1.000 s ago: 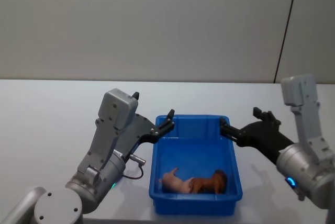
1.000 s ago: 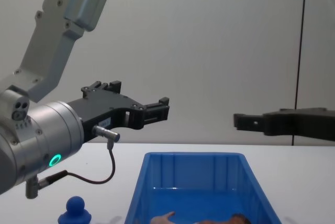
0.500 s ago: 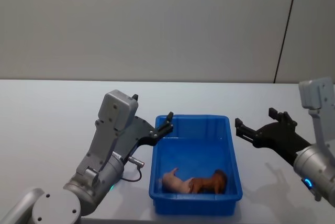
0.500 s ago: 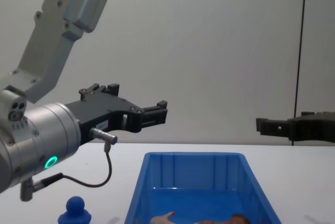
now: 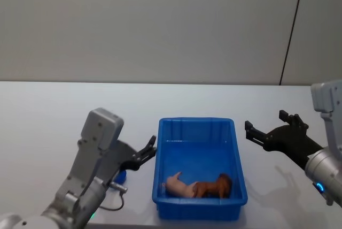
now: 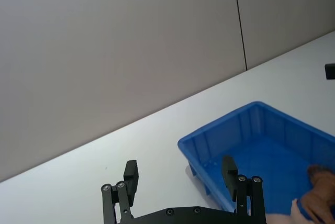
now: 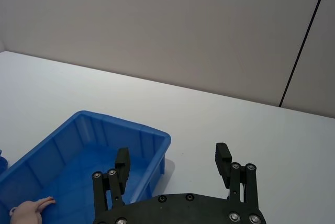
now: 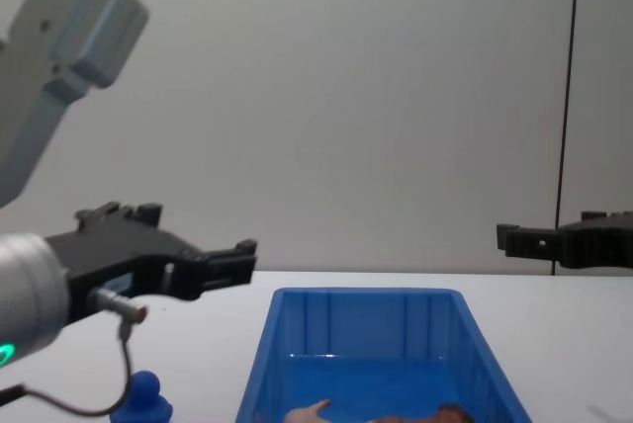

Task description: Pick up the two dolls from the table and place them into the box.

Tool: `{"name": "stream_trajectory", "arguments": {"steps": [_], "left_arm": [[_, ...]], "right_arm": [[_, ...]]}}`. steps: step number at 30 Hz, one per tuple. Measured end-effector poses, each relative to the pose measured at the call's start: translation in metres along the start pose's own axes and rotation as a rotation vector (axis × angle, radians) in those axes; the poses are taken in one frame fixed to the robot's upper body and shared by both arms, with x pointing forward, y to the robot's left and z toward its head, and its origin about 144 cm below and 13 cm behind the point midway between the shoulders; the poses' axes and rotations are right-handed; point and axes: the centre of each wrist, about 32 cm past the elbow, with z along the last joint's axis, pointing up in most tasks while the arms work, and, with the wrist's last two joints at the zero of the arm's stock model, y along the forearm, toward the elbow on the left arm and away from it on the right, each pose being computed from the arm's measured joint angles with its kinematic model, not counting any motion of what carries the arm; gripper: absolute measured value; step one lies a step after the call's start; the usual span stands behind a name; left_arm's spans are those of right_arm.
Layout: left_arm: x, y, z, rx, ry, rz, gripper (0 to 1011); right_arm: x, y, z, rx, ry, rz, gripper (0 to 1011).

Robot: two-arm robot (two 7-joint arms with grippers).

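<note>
Head view shows the change best: the left gripper (image 6: pixel 179 165) has come down and drawn back from the far left corner of the box (image 5: pixel 196 120). It now hangs low, just to the left of the box wall. Its two fingers are spread apart and hold nothing. The right gripper (image 7: pixel 171 153) has moved further away on the right of the box, and it too is spread and empty.

The lion doll (image 5: pixel 218 185) lies already inside the box, below the left gripper and to its right, and it touches a pink toy (image 5: pixel 179 186) on its left. Its long axis runs across the box from side wall to side wall, with the dark mane end toward the right gripper's side.

The blue doll (image 8: pixel 145 393) has not moved. It stands on the table (image 5: pixel 53 111) outside the box, under the left gripper's body and behind its fingertips. It is upright, ball head on top, so its long axis is vertical.

I judge that one doll is done and the left arm is now preparing to take the blue one, probably from the side.
</note>
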Motion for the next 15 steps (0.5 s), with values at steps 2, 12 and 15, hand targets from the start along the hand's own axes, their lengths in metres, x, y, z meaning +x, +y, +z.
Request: {"name": "stream_trajectory", "arguments": {"steps": [2,12,15], "left_arm": [[0.001,0.006,-0.002,0.013,0.005,0.007,1001],[0.008,0.022,-0.016,0.053,0.038,0.019,1001],[0.013,0.024,-0.023,0.064,0.046,0.013,1001]], "right_arm": [[0.001,0.000,0.000,0.000,-0.001,-0.001,1001],[0.002,-0.001,-0.001,0.001,-0.002,-0.002,1001],[0.003,-0.001,-0.001,0.000,-0.002,-0.002,1001]]}}
